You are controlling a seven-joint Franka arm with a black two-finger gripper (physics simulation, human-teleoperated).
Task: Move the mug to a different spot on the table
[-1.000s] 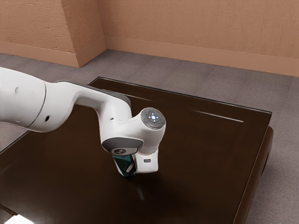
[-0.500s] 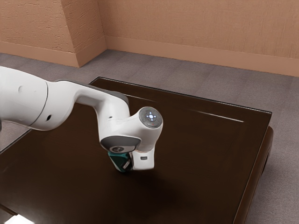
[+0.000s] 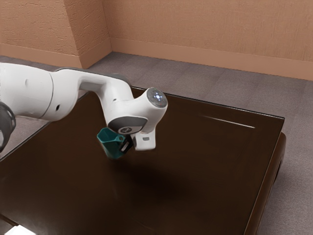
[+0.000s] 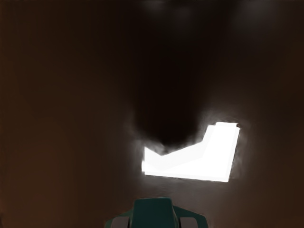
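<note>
Exterior view, left of centre: the teal mug [image 3: 110, 143] hangs tilted above the dark table [image 3: 225, 152], apparently clear of the top, with a soft shadow [image 3: 154, 182] on the wood below and to the right. The black gripper [image 3: 125, 146] is clenched on the mug's side nearest the hand, under the white arm [image 3: 98, 93] that enters from the frame's left. In the wrist view the mug [image 4: 156, 214] shows as a teal shape at the lower edge, the glossy tabletop [image 4: 57, 118] beneath it carrying a bright white reflection [image 4: 194, 160].

The risk, as I judge it, lies in that tilt: the hold looks off-centre, so a quick swing could let the mug rotate or slip out. Setting it down while canted may land it on an edge and tip it over.
</note>
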